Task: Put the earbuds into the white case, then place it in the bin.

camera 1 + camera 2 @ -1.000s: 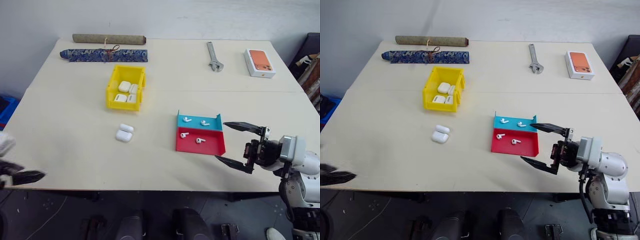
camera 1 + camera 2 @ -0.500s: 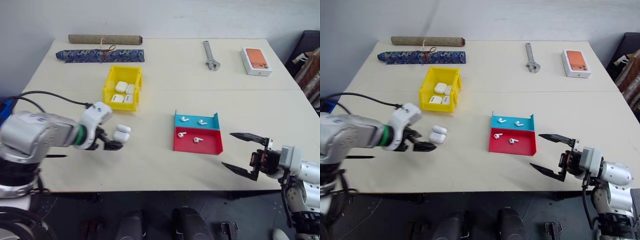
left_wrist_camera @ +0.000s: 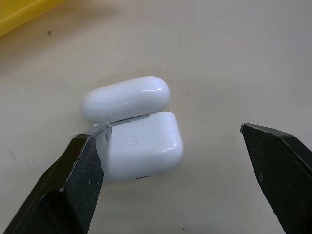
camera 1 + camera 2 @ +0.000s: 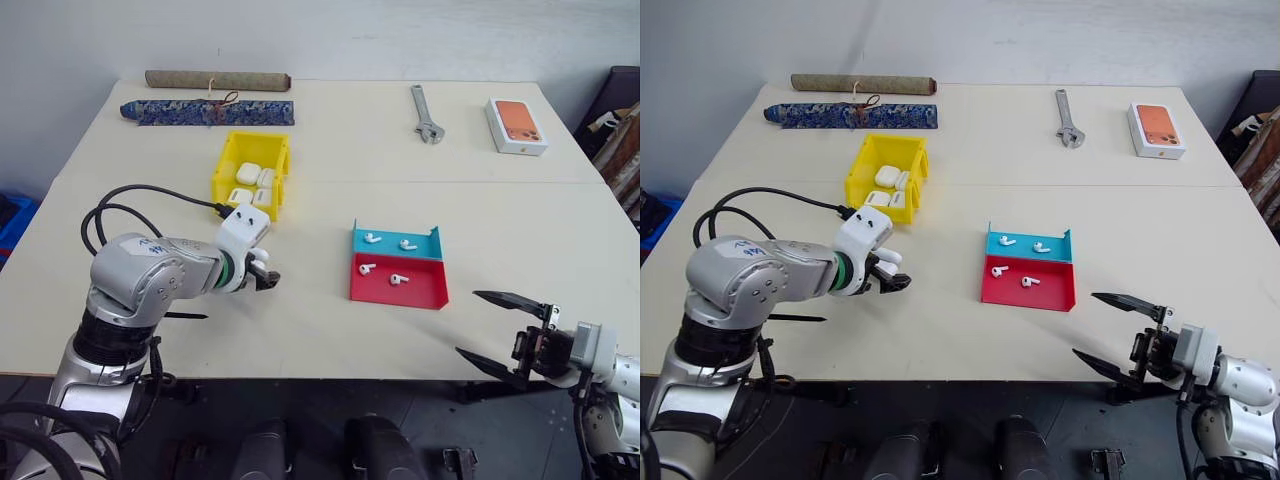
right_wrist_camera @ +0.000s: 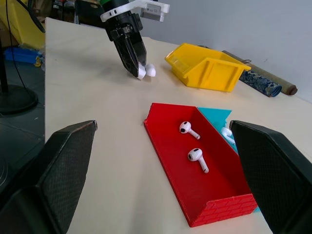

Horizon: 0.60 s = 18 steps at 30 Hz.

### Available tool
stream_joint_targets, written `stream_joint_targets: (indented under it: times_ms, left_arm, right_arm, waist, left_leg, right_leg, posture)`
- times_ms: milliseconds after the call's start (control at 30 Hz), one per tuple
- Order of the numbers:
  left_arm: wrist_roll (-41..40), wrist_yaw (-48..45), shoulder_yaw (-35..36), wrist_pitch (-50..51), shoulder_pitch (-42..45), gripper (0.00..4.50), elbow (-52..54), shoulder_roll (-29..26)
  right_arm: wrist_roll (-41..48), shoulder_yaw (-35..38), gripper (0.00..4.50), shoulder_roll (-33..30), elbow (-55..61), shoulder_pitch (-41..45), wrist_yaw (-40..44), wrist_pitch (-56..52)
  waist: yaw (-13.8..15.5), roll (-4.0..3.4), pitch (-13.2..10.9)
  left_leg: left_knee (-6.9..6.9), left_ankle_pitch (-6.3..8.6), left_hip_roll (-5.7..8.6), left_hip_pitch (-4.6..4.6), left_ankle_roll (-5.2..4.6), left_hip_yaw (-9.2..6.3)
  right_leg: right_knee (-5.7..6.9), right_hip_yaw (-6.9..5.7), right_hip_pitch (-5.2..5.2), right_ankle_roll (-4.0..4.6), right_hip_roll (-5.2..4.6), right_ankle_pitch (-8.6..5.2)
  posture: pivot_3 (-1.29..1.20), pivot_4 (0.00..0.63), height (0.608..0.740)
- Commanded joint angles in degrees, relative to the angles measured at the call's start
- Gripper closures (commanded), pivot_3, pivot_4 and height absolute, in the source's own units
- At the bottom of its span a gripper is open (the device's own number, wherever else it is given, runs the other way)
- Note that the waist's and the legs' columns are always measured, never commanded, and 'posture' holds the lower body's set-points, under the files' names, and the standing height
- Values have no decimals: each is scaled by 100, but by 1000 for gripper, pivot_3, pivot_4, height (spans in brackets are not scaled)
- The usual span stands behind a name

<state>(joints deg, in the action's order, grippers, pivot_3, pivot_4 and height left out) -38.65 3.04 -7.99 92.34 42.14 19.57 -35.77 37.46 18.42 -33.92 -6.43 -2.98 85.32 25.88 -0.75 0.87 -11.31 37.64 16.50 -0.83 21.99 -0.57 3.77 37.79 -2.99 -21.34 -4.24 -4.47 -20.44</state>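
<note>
The left gripper [image 3: 173,170], jaws released, straddles the open white case [image 3: 141,146]; right gripper [image 4: 505,330] idle, jaws released. Earbuds [image 4: 380,272] lie unloaded at 3 o'clock; bin [image 4: 225,165] waits at 12.

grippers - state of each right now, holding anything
Left gripper: open, straddling the white case, not gripping it.
Right gripper: open, empty.

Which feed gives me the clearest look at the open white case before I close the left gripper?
The left wrist view: the white case lies close up between the open fingers, lid flipped back. In the eye views the left gripper covers most of it. The right wrist view shows a small white bit at the fingertips.
</note>
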Motion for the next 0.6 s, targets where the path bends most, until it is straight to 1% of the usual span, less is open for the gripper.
stream_joint_targets:
  times_ms: [33, 133, 267, 400, 600]
  left_arm:
    - [-99, 307, 42, 16, -84, 21, 37, -54]
    - [-341, 392, 201, 16, -31, 21, 54, -91]
    - [-590, 590, 167, 16, -38, 21, 67, -336]
    - [-641, 843, 213, 16, -115, 21, -58, -250]
    - [-610, 1013, 161, 16, -92, 21, -345, 115]
  right_arm:
    - [182, 212, 0, -163, 202, -32, 49, -28]
    - [194, 228, 0, -211, 185, -48, 59, -42]
    - [173, 210, 0, -198, 163, -23, 42, -45]
    - [153, 178, 0, -176, 194, 3, -1, -60]
    - [73, 87, 0, -163, 429, 46, -228, -165]
  waist:
    - [10, 0, 0]
    - [64, 0, 0]
    - [72, 0, 0]
    - [74, 0, 0]
    - [74, 0, 0]
  left_leg:
    - [0, 0, 0, 0, 0, 0]
    - [2, 0, 0, 1, 0, 0]
    - [5, 0, 0, 2, 0, -1]
    - [5, 0, 0, 2, 0, -1]
    - [7, 0, 0, 3, 0, -1]
  right_leg:
    - [1, 0, 0, 0, 0, 0]
    - [-1, 0, 0, 0, 0, 0]
    - [-2, 0, 1, 0, -1, 0]
    - [-2, 0, 2, 0, -1, 0]
    - [-1, -1, 1, 0, 0, 0]
  posture:
    - [0, 150, 740]
    - [0, 150, 740]
    - [0, 150, 740]
    - [0, 150, 740]
    - [0, 150, 740]
